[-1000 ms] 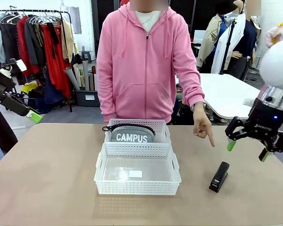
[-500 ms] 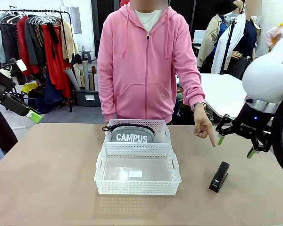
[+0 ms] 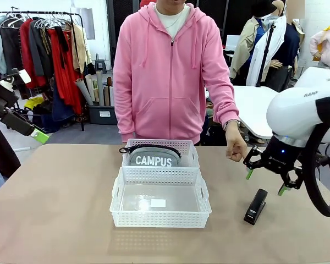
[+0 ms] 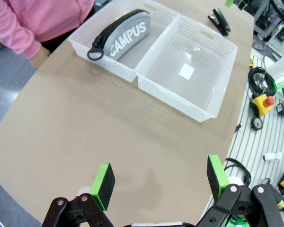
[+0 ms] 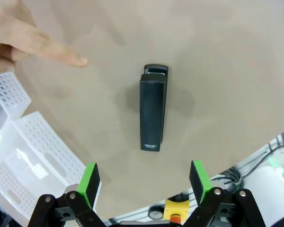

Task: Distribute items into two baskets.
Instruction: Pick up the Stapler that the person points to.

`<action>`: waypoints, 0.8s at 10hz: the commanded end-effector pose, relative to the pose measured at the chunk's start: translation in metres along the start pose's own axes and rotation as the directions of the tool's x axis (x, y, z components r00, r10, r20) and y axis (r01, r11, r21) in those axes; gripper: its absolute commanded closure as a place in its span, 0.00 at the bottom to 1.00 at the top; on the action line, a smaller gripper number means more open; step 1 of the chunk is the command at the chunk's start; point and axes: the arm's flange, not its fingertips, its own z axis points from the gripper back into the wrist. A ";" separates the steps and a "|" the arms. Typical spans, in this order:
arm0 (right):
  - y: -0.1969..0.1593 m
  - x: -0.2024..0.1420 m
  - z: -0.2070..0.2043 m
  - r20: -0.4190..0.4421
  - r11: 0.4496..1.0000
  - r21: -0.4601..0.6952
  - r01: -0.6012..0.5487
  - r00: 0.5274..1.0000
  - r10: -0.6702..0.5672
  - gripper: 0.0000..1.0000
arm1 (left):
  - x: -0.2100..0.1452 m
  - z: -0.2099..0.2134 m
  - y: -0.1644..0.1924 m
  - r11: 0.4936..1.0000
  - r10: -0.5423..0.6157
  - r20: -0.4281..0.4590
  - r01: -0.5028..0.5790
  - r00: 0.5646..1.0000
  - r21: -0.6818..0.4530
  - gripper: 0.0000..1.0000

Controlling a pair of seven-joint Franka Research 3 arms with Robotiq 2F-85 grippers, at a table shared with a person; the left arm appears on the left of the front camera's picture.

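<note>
The grey "CAMPUS" pouch (image 3: 153,158) lies in the far white basket (image 3: 190,148); the left wrist view shows the pouch (image 4: 119,39) in its basket (image 4: 83,43) too. The near basket (image 3: 160,219) holds just a small white label, seen likewise in the left wrist view (image 4: 217,90). A black stapler (image 3: 256,206) lies on the table right of the baskets. My right gripper (image 3: 264,182) hangs open just above it, and the stapler (image 5: 153,112) sits ahead of its gripper (image 5: 143,180) in the right wrist view. My left gripper (image 4: 160,178) is open, high off the table's left side.
A person in a pink hoodie stands at the far side, a hand (image 3: 236,148) curled close to my right gripper, with a finger (image 5: 47,51) extended near the stapler. The tan table (image 3: 55,209) is bare on the left. A clothes rack (image 3: 44,49) stands behind.
My right gripper has moved left and down from the table's right edge to above the stapler. The person's pointing finger is still extended.
</note>
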 end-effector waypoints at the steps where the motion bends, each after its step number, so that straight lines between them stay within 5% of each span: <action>1: 0.007 -0.002 -0.024 0.029 0.999 -0.017 0.036 0.999 -0.035 0.00 | -0.001 0.001 -0.001 1.000 0.013 -0.012 -0.013 1.000 -0.002 0.00; 8: -0.003 0.000 -0.082 0.051 0.991 -0.108 0.077 0.996 -0.072 0.00 | -0.001 0.001 -0.001 1.000 0.013 -0.012 -0.013 1.000 -0.002 0.00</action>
